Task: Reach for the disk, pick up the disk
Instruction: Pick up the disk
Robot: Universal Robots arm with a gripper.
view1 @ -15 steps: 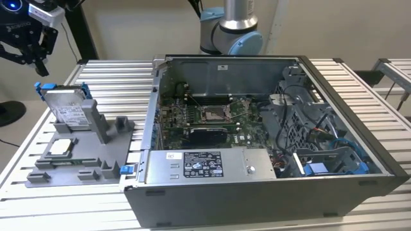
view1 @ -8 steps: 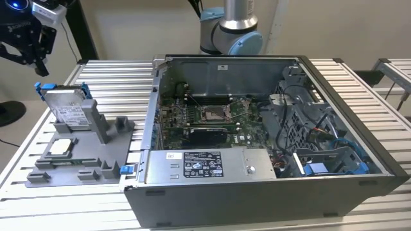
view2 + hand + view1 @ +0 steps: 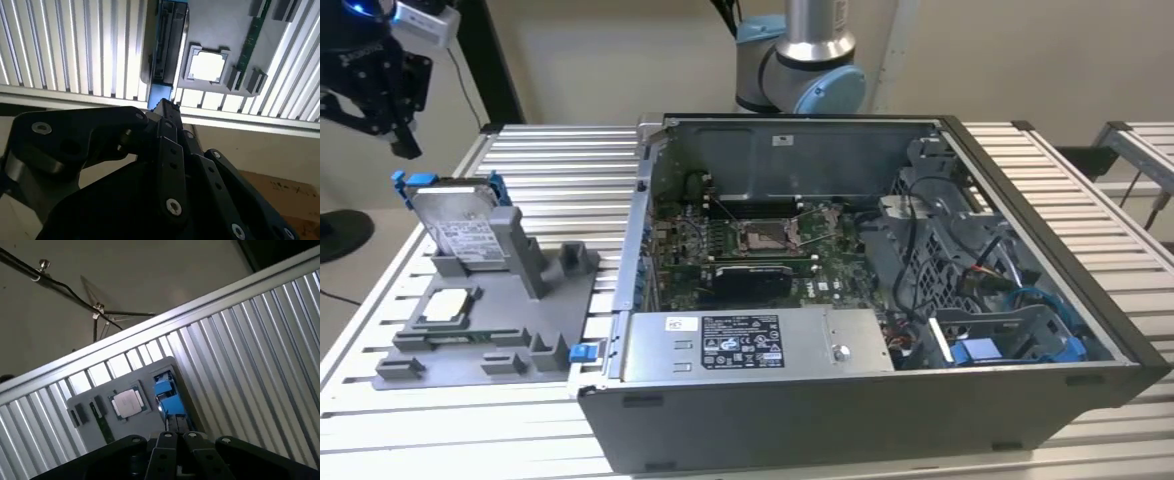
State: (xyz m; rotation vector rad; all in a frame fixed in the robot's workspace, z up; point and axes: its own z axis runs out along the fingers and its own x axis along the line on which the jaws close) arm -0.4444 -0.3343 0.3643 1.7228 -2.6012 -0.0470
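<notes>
Right now I hang in the air as the black gripper [image 3: 403, 140] at the exterior view's far left, above the edge of the slatted aluminium table [image 3: 547, 170]. My jaws are drawn together to a narrow point with nothing between them, as both wrist views show [image 3: 166, 103] [image 3: 179, 436]. The disk [image 3: 460, 222] stands on edge below me and only a little apart from me, leaning back a little in a slot of the grey fixture tray [image 3: 520, 330], its labelled face turned toward the exterior camera and its blue bracket showing at the top corners. In the second wrist view I see the disk [image 3: 167, 45] edge-on, just past my tips; in the first wrist view its blue bracket [image 3: 167, 396] shows beyond them. Beside it on the tray lies the small square processor chip [image 3: 444, 305] [image 3: 207, 66] [image 3: 127, 402], and next to that a green memory stick [image 3: 252, 35] [image 3: 104, 427]. The open computer case [image 3: 1067, 330] stands at the tray's other side, toward the exterior view's right, with the labelled power supply [image 3: 747, 345] along its near wall.
</notes>
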